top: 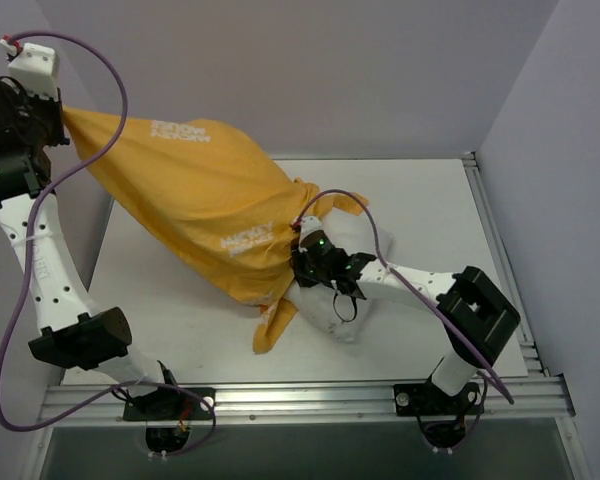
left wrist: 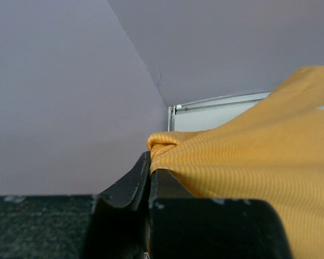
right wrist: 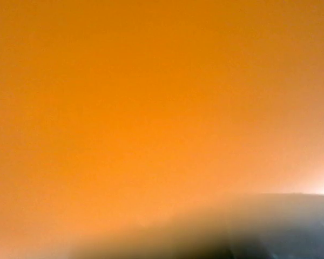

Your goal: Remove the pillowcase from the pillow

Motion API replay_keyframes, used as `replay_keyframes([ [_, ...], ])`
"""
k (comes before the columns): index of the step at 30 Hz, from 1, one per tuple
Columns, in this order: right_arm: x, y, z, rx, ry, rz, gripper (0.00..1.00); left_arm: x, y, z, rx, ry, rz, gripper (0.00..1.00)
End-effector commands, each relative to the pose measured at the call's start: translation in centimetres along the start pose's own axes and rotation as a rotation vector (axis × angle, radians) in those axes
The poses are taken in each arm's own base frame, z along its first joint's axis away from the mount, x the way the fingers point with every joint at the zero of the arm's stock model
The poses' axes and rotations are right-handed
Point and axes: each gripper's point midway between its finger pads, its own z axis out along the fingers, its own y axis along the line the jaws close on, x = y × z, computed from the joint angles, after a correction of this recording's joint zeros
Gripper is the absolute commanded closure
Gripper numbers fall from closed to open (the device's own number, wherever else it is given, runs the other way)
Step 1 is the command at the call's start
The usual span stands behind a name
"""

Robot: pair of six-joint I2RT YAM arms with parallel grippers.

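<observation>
In the overhead view we see the thin orange-yellow fabric pillowcase (top: 195, 195). It is stretched like a long bag from the upper left of the frame down to the centre. Its upper-left corner is held by the left gripper (top: 58, 115), which is raised high at the left edge of the frame, above the flat white table (top: 430, 210). In the left wrist view the two black fingers (left wrist: 130, 183) of this gripper are pressed together with a fold of the orange cloth pinched between them, so it is closed on the pillowcase.

White lettering is printed on the cloth in two places, one near the upper-left end (top: 180, 130) and one near the lower end (top: 248, 238). The letters are small and turned. The lower print seems to read "MICKEY MOUSE"; the upper one we cannot read with certainty.

The plain white, plump stuffed pillow (top: 330, 312) comes out of the lower end of the pillowcase, just below the centre of the frame, and lies on the table.

The right gripper (top: 302, 268) is at this open end, where the orange cloth meets the white pillow, and a small green light (top: 321, 242) shines on its black body. Its fingers are hidden there. The right wrist view shows only blurred orange cloth (right wrist: 151, 108) and a dark unsharp shape at the lower right. We cannot tell how far this gripper is open, or whether it holds anything.
</observation>
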Motion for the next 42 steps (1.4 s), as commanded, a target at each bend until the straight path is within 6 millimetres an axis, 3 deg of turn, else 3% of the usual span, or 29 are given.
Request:
replay_keyframes([
  [1, 11.8, -12.7, -3.6, 0.359, 0.362, 0.209, 1.0, -7.8, 7.7, -4.3, -0.254, -0.22, -0.015, 0.98],
  [2, 11.3, -13.5, -4.0, 0.371, 0.34, 0.252, 1.0, -7.9, 8.9, -4.8, -0.279, -0.223, -0.03, 0.98],
  [4, 9.9, -15.1, -4.9, 0.381, 0.284, 0.321, 1.0, -8.0, 9.4, -4.5, -0.277, -0.219, -0.036, 0.98],
  [7, 9.4, -18.0, -6.2, 0.444, 0.271, 0.375, 1.0, -10.5, 10.3, -6.1, -0.325, -0.29, -0.012, 0.98],
  [12, 9.8, -19.5, -6.9, 0.462, 0.276, 0.444, 1.0, -14.2, 13.2, -10.3, -0.477, -0.419, 0.014, 0.98],
  [17, 9.5, -20.9, -7.6, 0.48, 0.255, 0.49, 1.0, -13.6, 14.4, -10.9, -0.517, -0.422, -0.006, 0.98],
  [20, 8.8, -22.7, -9.0, 0.521, 0.213, 0.517, 1.0, -13.1, 15.2, -11.0, -0.553, -0.408, -0.009, 0.98],
  [23, 8.6, -28.0, -11.7, 0.603, 0.129, 0.671, 1.0, -13.1, 17.3, -12.4, -0.619, -0.427, -0.042, 0.98],
  [24, 9.1, -30.7, -13.3, 0.658, 0.105, 0.748, 1.0, -13.2, 17.9, -13.1, -0.649, -0.443, -0.048, 0.98],
  [28, 7.5, -35.2, -15.8, 0.74, 0.056, 0.789, 1.0, -14.7, 19.4, -16.0, -0.739, -0.528, -0.066, 0.98],
  [30, 7.8, -36.4, -16.5, 0.793, 0.087, 0.776, 1.0, -15.9, 19.9, -18.2, -0.806, -0.583, -0.055, 0.98],
  [35, 7.1, -38.5, -18.8, 0.909, 0.124, 0.722, 1.0, -17.6, 20.4, -21.3, -0.9, -0.685, -0.043, 0.98],
  [42, 7.8, -40.5, -20.6, 1.023, 0.161, 0.703, 1.0, -17.2, 23.5, -25.1, -1.052, -0.728, -0.081, 0.98],
])
